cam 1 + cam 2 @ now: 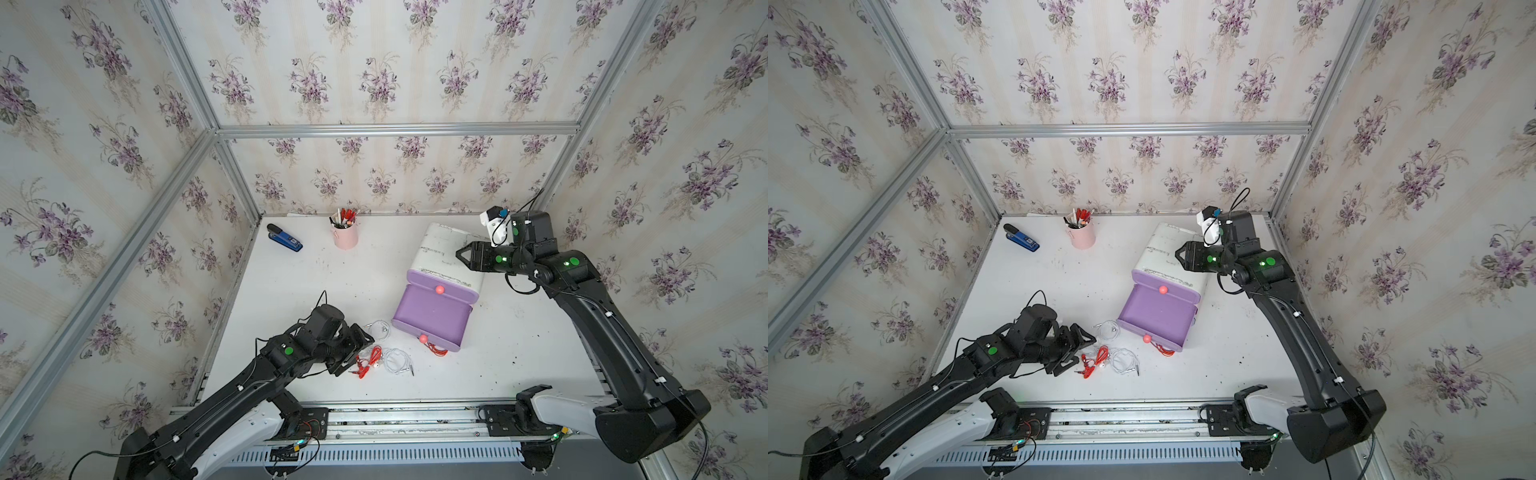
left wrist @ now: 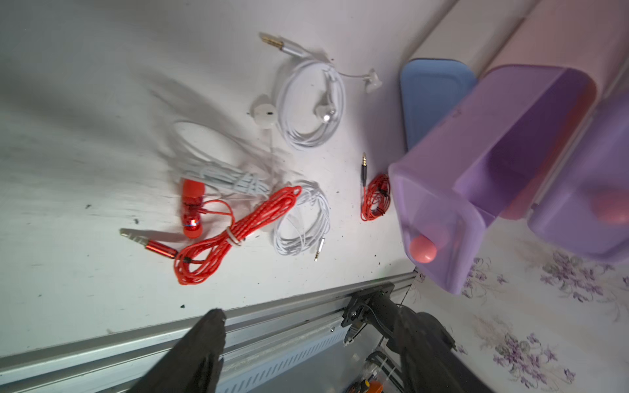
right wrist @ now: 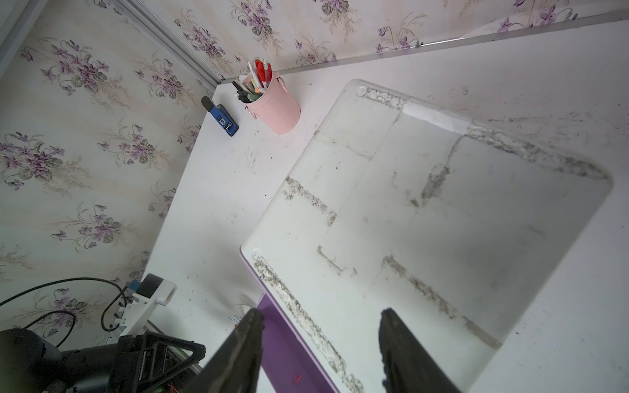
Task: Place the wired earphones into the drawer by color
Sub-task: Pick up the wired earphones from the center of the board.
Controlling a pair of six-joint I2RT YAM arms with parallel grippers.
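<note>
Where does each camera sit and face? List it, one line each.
Top views: high at the front, looking down on the white table; left arm, right arm show.
Left wrist: behind the left gripper, facing the red cord earphone bundle and open purple plastic drawer; its fingers show.
Right wrist: behind the right gripper, facing the white cabinet top and pink pen cup; fingers show.
Shared: top views and left wrist show that drawer.

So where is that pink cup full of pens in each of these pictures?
In a top view: the pink pen cup stands at the far edge of the table.
In a top view: the cup is at that same far edge.
Left wrist: not in it.
Right wrist: the cup stands beyond the white cabinet, near the wall corner.
Shared landmark: the blue stapler lying near it.
</note>
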